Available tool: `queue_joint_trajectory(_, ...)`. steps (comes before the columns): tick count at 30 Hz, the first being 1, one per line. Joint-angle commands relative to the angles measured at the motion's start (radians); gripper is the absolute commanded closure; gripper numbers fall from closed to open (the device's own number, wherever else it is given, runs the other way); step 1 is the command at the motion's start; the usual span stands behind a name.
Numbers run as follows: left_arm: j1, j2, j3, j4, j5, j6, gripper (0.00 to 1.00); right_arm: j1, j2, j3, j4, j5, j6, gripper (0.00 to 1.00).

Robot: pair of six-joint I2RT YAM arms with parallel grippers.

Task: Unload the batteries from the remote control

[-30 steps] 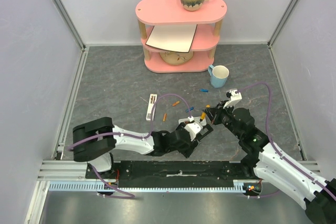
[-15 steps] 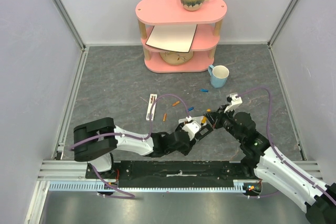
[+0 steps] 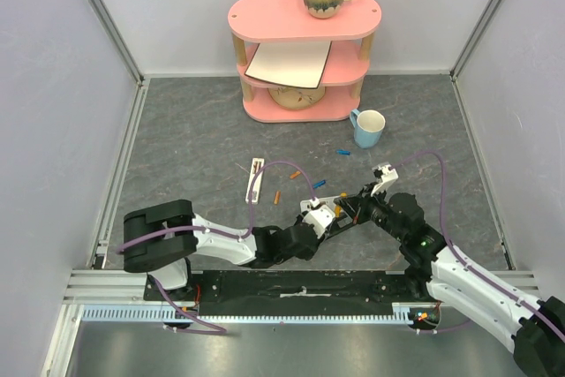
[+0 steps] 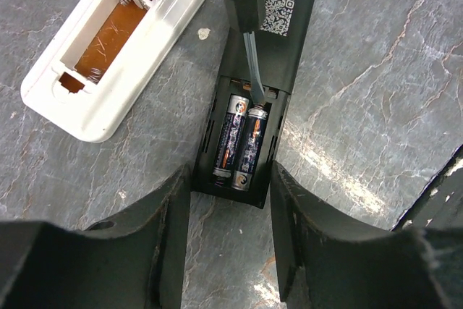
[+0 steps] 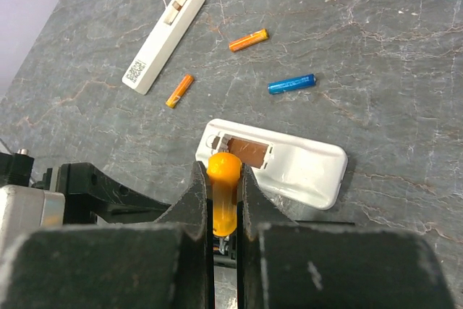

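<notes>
**Right gripper (image 5: 223, 176) clamps the screwdriver (image 4: 249, 56), tip at the batteries (image 4: 239, 142).**
They sit in the black remote (image 4: 289, 41). My left gripper (image 4: 231, 179) straddles it, jaws half apart; I cannot tell if they pinch. Unpinned, it could skid and the tip slip off.
</notes>
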Motion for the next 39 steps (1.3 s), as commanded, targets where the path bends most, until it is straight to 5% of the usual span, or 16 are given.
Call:
queue_joint_trajectory(1, -0.016, 0.059, -0.04, -0.105, 0.051, -0.056, 0.77, 0.004, -0.026, -0.002, 0.052, 0.011, 0.012, 1.0)
queue_joint_trajectory(9, -0.019, 0.073, -0.034, -0.103, 0.052, -0.065, 0.87, 0.004, -0.024, -0.005, 0.015, 0.042, 0.007, 1.0)
queue_joint_trajectory(39, -0.018, 0.072, -0.032, -0.132, 0.007, -0.087, 0.96, 0.009, 0.048, -0.046, 0.051, -0.003, 0.082, 1.0)
